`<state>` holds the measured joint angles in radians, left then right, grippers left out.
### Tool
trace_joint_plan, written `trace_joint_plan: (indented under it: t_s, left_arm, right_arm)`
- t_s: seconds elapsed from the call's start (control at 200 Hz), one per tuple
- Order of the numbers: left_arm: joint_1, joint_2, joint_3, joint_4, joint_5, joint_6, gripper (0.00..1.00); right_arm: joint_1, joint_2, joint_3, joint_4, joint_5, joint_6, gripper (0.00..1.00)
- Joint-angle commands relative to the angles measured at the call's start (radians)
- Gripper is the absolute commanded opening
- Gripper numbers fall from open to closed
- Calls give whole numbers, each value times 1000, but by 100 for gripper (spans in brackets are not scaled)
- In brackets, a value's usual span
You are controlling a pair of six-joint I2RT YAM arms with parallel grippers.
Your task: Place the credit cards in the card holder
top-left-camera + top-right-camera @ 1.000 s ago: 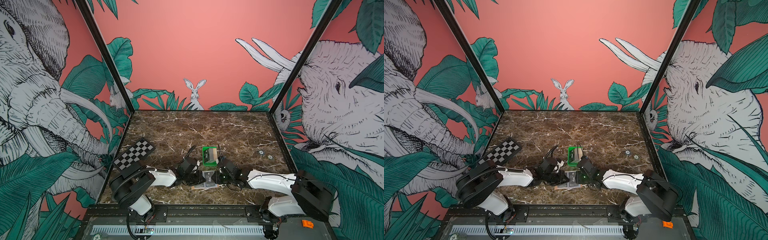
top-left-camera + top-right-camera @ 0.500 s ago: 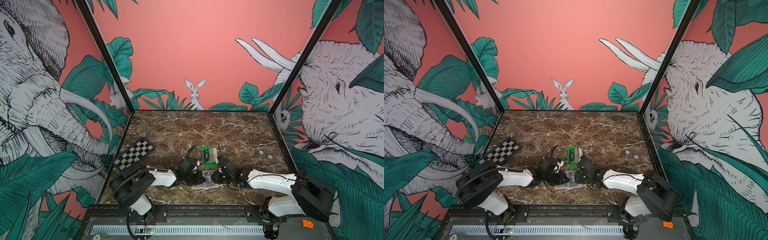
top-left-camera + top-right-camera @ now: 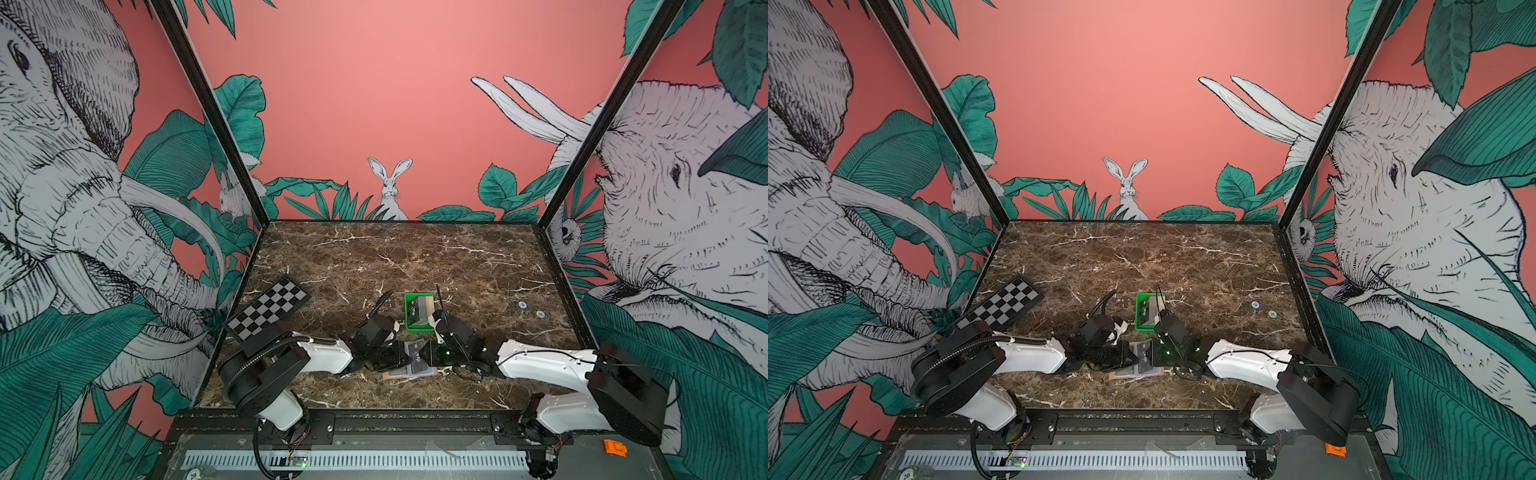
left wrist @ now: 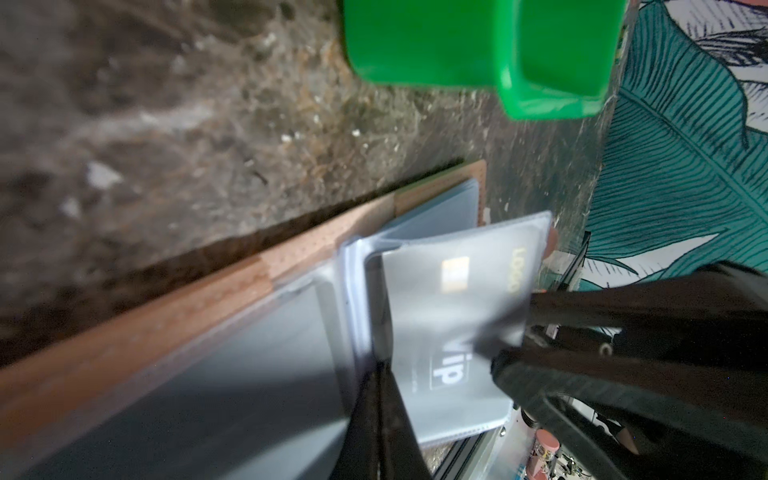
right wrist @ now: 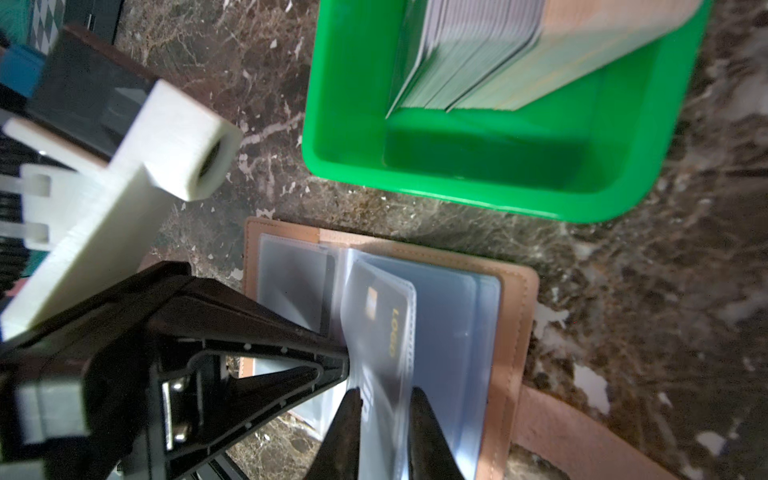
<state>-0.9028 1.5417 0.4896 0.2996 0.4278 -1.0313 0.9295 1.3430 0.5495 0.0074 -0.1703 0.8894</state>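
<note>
The tan card holder [image 5: 515,332] lies open near the table's front edge, seen in both top views [image 3: 409,371] [image 3: 1133,374]. One of its clear pockets [image 4: 457,249] stands raised, and a grey credit card marked "VIP" [image 4: 451,365] sits inside it, its gold chip [image 5: 371,299] showing. My left gripper [image 4: 379,374] is shut on the clear pocket's edge close to the spine. My right gripper [image 5: 384,395] is partly open around the outer end of the VIP card and pocket. More credit cards [image 5: 478,54] stand stacked in the green tray [image 5: 498,199].
The green tray [image 3: 419,329] sits just behind the card holder, close to both wrists. A black-and-white checkerboard [image 3: 268,311] lies at the left edge. Two small round discs [image 3: 523,304] lie on the marble to the right. Walls enclose three sides.
</note>
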Motion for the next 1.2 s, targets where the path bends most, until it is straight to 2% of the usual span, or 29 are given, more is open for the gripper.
trace_joint_plan:
  t_s: [0.0,0.21,0.46,0.82,1.01,1.195]
  left_arm:
    - [-5,-51,-7,-31,-25,6,8]
    - [3,-154,2,-116,-67,52,10]
    - [85,-305,-61,-165,-64,79,11]
    - [137,-532,-142,-210,-93,117,19]
    - [138,-605,-163,-214,-96,116,22]
    - [137,-616,-145,-190,-57,130,25]
  right_arm:
    - [8,-3,30,14,-9,-15,21]
    - [17,9,58,5,-9,-13,22]
    - [50,44,110,-9,2,-9,24]
    - [138,121,207,-14,41,-1,24]
    - [146,71,199,-34,95,-13,24]
    - [146,-35,171,-72,163,-37,25]
